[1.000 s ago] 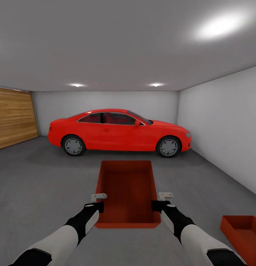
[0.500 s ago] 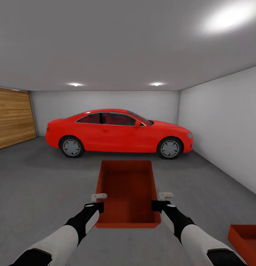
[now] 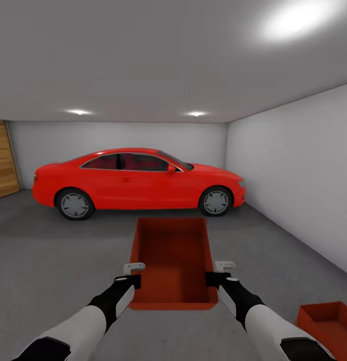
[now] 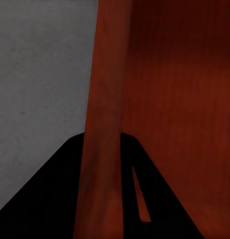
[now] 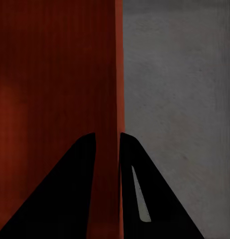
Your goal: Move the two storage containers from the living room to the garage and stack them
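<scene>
We hold one storage container (image 3: 173, 260) out front between the left gripper (image 3: 134, 275) and right gripper (image 3: 216, 273), each on a side wall. The second container (image 3: 328, 326) sits on the floor (image 3: 48, 255) to our lower right. The car (image 3: 138, 183) stands beyond, before the back wall.

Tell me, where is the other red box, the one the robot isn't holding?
In the head view, the second container sits on the grey floor at the lower right, beside the robot's right arm and near the white wall.
</scene>
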`<state>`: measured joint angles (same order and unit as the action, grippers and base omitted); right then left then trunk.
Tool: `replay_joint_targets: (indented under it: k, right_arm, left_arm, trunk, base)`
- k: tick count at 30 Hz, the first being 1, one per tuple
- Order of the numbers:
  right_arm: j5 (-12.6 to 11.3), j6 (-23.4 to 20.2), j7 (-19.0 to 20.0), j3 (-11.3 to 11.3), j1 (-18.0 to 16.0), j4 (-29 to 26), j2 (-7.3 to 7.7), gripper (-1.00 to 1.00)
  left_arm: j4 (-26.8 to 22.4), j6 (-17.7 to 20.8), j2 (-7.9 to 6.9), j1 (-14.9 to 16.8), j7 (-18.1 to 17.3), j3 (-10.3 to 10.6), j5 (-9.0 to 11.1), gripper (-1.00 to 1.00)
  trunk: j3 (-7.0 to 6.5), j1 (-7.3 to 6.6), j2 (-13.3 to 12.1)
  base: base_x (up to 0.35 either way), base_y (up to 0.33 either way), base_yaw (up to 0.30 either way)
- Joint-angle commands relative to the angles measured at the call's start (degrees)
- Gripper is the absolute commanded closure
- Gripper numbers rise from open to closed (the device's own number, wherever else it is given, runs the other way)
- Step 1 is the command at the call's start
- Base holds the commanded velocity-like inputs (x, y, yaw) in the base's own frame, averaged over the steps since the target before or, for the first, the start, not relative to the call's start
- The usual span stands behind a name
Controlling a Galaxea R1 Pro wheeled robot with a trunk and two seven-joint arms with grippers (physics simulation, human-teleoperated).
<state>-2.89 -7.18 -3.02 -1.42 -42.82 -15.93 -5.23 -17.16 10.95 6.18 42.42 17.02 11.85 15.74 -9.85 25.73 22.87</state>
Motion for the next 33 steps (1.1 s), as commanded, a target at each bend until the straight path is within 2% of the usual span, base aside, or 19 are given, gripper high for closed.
replay_joint_targets:
  k: [1, 33]
  right_arm:
    - [-0.45, -0.29, 0.04, 0.9, 0.02, 0.02, 0.04, 1.0]
    - [-0.46, -0.59, 0.04, 0.9, 0.02, 0.02, 0.19, 1.0]
  left_arm:
    - [-0.34, -1.27, -3.02, 0.03, 0.47, -3.06, -0.63, 1.0]
    - [-0.42, -1.29, -3.02, 0.03, 0.47, -3.06, -0.63, 1.0]
  trunk:
    - [0.02, 0.05, 0.04]
    - [0.02, 0.05, 0.04]
  base:
    - [0.322, 0.0, -0.237]
    - [0.322, 0.0, -0.243]
